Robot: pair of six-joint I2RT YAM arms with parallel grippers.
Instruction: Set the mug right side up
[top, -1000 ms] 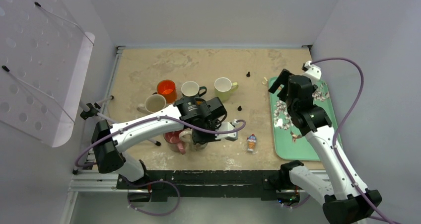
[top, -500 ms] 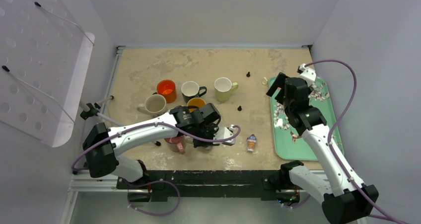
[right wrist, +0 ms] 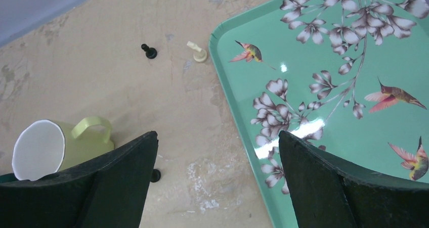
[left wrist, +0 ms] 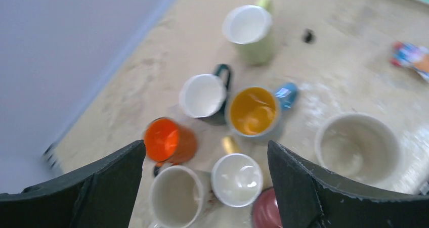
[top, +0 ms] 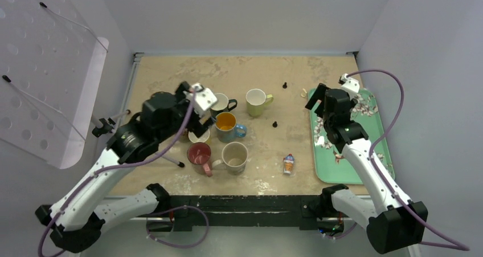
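Note:
A large beige mug (top: pixel 234 157) stands right side up near the table's front, mouth up, also seen in the left wrist view as the beige mug (left wrist: pixel 356 144). My left gripper (top: pixel 195 117) hangs above and to the left of it, apart from it, over the cluster of mugs. In the left wrist view the left gripper (left wrist: pixel 206 143) is open with nothing between its fingers. My right gripper (top: pixel 320 100) hovers open over the left edge of the green tray (top: pixel 364 166), empty, as the right gripper (right wrist: pixel 217 134) shows in its wrist view.
Several other upright mugs surround it: maroon (top: pixel 199 153), blue with orange inside (top: pixel 226 125), pale green (top: pixel 257 101), dark teal (left wrist: pixel 203 95), orange (left wrist: pixel 164 139), cream (left wrist: pixel 176 195), white (left wrist: pixel 237 180). Small black pawns (top: pixel 275 123), a cream pawn (right wrist: pixel 197 52) and a small toy (top: pixel 289 163) lie nearby.
My left gripper opened, let go of the beige mug, and rose back toward the far left. The mug stays upright. The right arm shifted slightly.

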